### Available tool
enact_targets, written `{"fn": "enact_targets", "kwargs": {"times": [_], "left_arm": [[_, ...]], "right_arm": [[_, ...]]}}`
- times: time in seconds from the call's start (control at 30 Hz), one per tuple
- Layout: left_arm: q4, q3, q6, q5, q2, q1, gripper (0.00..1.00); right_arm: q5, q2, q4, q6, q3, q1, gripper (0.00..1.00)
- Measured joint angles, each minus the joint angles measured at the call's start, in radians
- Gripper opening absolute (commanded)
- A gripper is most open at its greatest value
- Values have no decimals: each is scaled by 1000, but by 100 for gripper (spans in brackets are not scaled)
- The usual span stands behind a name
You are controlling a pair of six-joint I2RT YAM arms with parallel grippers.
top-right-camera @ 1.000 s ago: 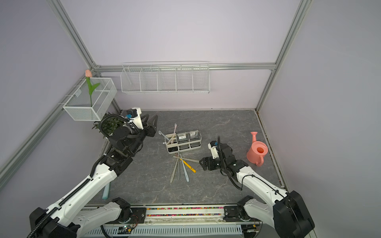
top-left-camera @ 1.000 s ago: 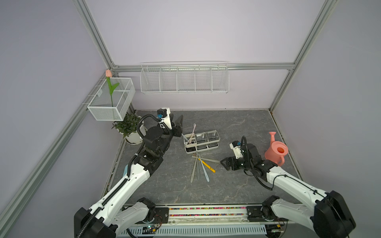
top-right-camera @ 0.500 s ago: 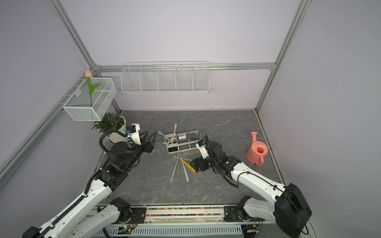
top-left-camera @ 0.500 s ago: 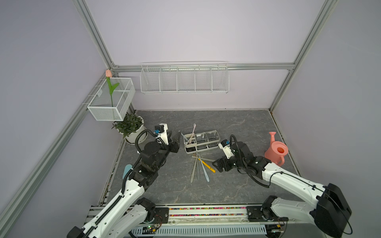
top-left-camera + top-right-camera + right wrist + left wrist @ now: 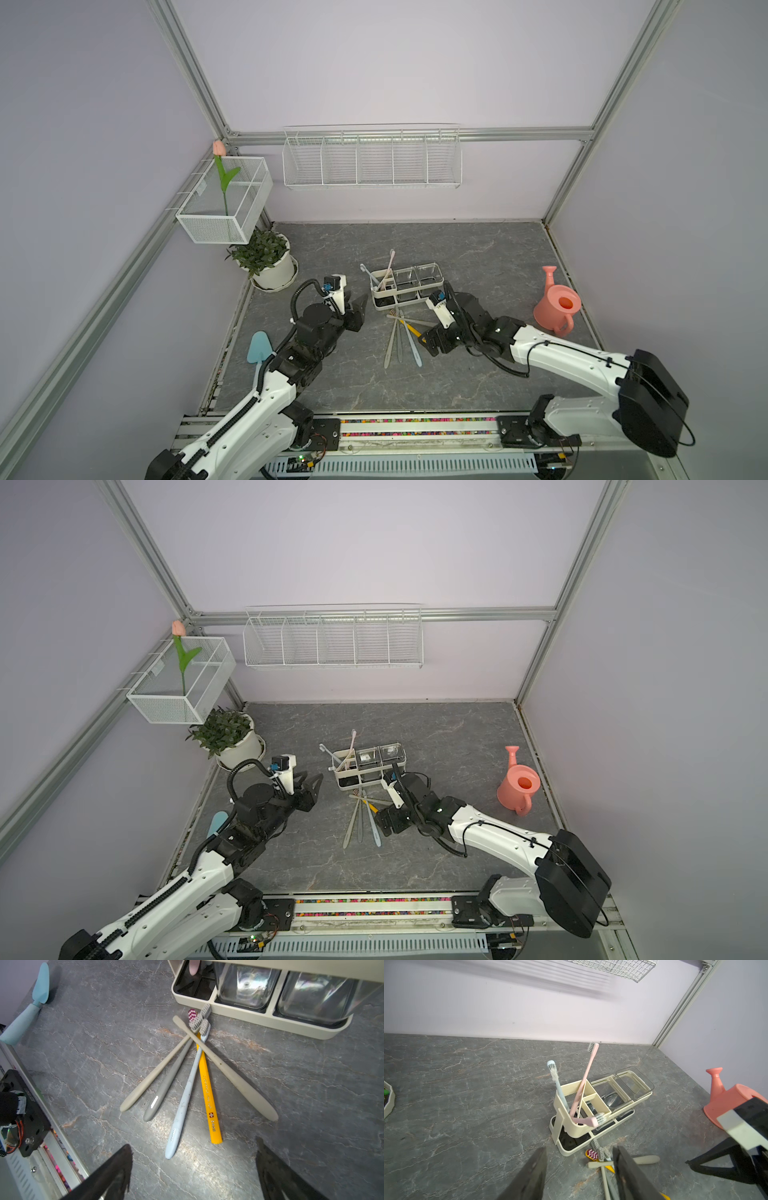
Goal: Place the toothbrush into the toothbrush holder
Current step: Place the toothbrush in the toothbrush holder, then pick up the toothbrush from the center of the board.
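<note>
Top views both show the toothbrushes fanned on the counter just before the toothbrush holder; left wrist, our left pincer half-open, empty; right wrist, our right pincer wide, empty, so we should straddle one handle end only.

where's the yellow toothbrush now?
In the right wrist view, yellow toothbrush lies by the holder, between the blue brush and a beige brush, before the right gripper.

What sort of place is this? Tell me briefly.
Probably a robot lab cell staged as a home corner: aluminium frame, left arm and right arm on a rail, props like the toothbrush holder and watering can.
</note>
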Motion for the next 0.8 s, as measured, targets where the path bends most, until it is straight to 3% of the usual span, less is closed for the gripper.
{"fn": "enact_targets", "kwargs": {"times": [0.17, 0.4, 0.67, 0.8], "left_arm": [[6, 0, 0, -30, -3, 0, 55], [19, -5, -7, -61, -3, 0, 55], [20, -7, -19, -75, 19, 0, 55], [18, -7, -26, -81, 18, 0, 55]], "right_arm": [[10, 74, 68, 35, 0, 21, 95], [12, 225, 122, 71, 6, 63, 80], [52, 262, 144, 83, 55, 66, 69], [79, 270, 84, 17, 125, 65, 63]]}}
